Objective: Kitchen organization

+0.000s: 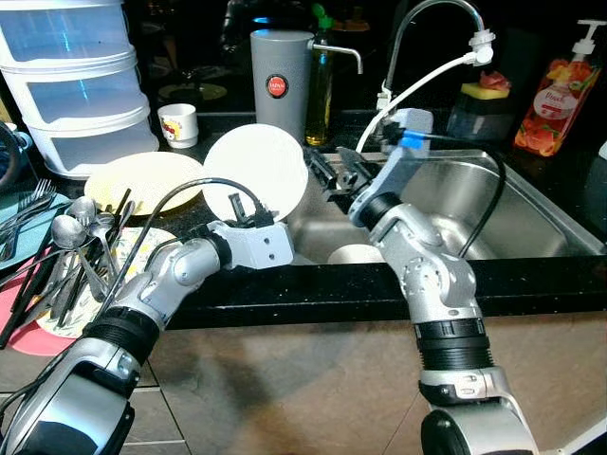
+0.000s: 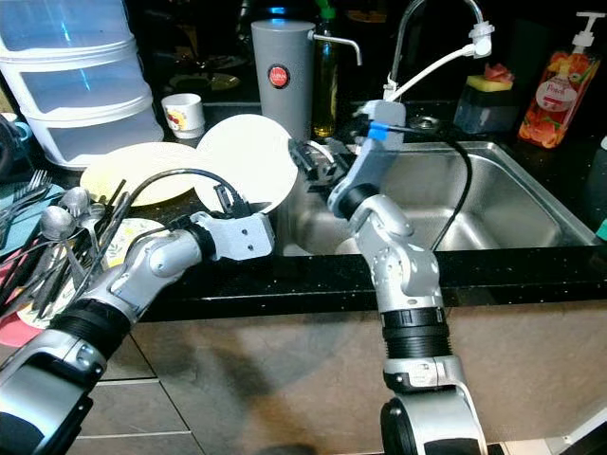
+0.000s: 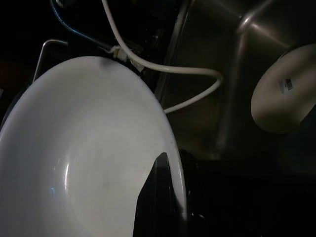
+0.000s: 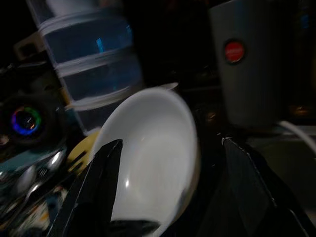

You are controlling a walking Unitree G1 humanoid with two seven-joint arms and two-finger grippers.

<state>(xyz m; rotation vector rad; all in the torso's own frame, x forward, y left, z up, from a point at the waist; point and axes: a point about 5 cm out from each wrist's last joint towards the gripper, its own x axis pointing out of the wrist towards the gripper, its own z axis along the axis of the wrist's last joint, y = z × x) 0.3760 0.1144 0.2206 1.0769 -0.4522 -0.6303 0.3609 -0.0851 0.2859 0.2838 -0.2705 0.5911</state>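
A white plate [image 1: 256,171] stands on edge over the counter at the sink's left rim. My left gripper [image 1: 243,205] is shut on its lower rim, and one black finger [image 3: 155,197] lies across the plate's face. My right gripper [image 1: 334,171] is open just right of the plate, above the sink's [image 1: 531,218] left end. In the right wrist view its two fingers [image 4: 94,192] spread wide with the plate [image 4: 153,158] between them; I cannot tell whether they touch it. A second white dish [image 1: 356,254] lies bottom up in the sink.
A yellow plate [image 1: 142,180] and a pile of cutlery [image 1: 76,246] lie on the counter at left, beside stacked clear containers [image 1: 76,85]. A cup [image 1: 178,125], a grey flask [image 1: 282,85], the tap [image 1: 427,19] with its white hose, a sponge [image 1: 486,90] and a soap bottle [image 1: 555,95] line the back.
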